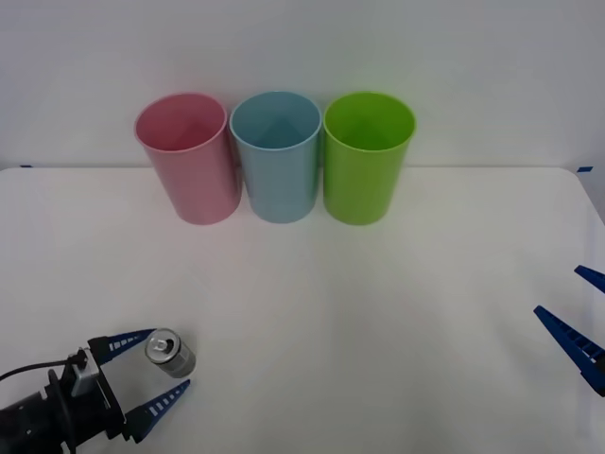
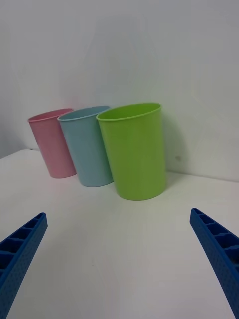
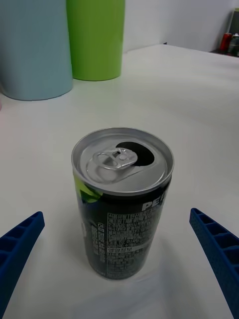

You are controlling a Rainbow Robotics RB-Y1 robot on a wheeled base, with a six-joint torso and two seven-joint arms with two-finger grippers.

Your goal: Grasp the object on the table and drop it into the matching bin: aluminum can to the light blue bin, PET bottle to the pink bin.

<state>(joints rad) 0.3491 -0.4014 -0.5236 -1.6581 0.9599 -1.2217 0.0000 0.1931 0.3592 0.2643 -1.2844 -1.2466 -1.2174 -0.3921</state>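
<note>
A small aluminum can (image 1: 170, 353) with a silver top and dark body stands upright on the white table (image 1: 359, 312) at the front left. My left gripper (image 1: 151, 371) is open, and the can sits between its two blue fingertips without touching either. The left wrist view shows the can (image 3: 122, 204) up close, its tab opened, with a blue finger (image 3: 20, 249) on each side. The pink bin (image 1: 187, 156), the light blue bin (image 1: 277, 154) and a lime green bin (image 1: 367, 154) stand in a row at the far edge. My right gripper (image 1: 577, 317) waits open at the right edge.
The three bins (image 2: 87, 144) stand close together against a white wall. Wide bare tabletop lies between the can and the bins. Small blue marks sit at the table's far corners (image 1: 584, 168).
</note>
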